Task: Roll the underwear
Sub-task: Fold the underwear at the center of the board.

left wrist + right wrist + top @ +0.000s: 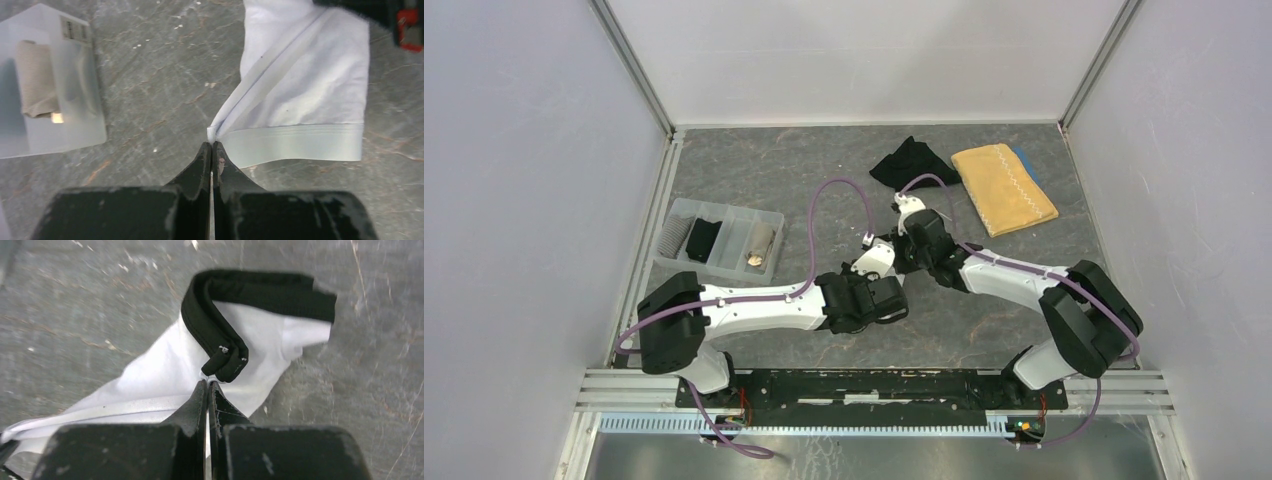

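Right of the clear divided tray (724, 208), mid-table, the white underwear (310, 90) with its black waistband (215, 335) is held by both arms. The left gripper (212, 147) is clamped on a hem corner on the tray side. The right gripper (207, 385) pinches the cloth just under the waistband. The black garment (911, 162) and yellow towel (1004, 188) lie farther from the tray.

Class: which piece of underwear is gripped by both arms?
The white underwear with the black waistband: the left fingers and right fingers both pinch it. The black one lies loose by the yellow towel; others sit rolled in the tray.
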Robot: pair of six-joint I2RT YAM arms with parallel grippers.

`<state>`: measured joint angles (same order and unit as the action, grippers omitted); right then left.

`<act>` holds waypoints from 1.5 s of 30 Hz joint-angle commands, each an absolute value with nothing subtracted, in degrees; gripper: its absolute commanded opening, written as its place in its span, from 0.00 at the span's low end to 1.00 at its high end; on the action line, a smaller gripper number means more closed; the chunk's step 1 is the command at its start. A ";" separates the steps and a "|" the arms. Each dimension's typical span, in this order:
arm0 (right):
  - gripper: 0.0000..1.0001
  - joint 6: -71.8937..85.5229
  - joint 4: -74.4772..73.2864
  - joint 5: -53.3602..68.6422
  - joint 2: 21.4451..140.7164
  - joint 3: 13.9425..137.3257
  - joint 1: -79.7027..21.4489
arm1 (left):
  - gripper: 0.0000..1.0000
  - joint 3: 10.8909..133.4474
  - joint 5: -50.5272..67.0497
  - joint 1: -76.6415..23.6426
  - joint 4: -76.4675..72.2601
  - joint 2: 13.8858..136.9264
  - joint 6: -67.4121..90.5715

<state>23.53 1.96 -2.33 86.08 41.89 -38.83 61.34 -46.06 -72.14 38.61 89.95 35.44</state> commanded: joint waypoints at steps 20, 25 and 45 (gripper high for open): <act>0.00 16.75 2.20 6.56 89.90 51.99 -34.91 | 0.02 68.98 -61.08 -72.28 50.08 98.07 36.13; 0.00 16.60 2.46 4.79 89.69 50.12 -34.55 | 0.02 69.55 -58.03 -73.50 46.01 100.10 34.02; 0.00 18.02 1.93 8.74 100.64 47.03 -31.89 | 0.02 66.24 -49.74 -73.89 32.26 101.43 27.77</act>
<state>18.20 2.96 7.09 97.67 47.99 -32.60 66.72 -50.26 -73.69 36.01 100.40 31.62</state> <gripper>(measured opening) 0.007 0.035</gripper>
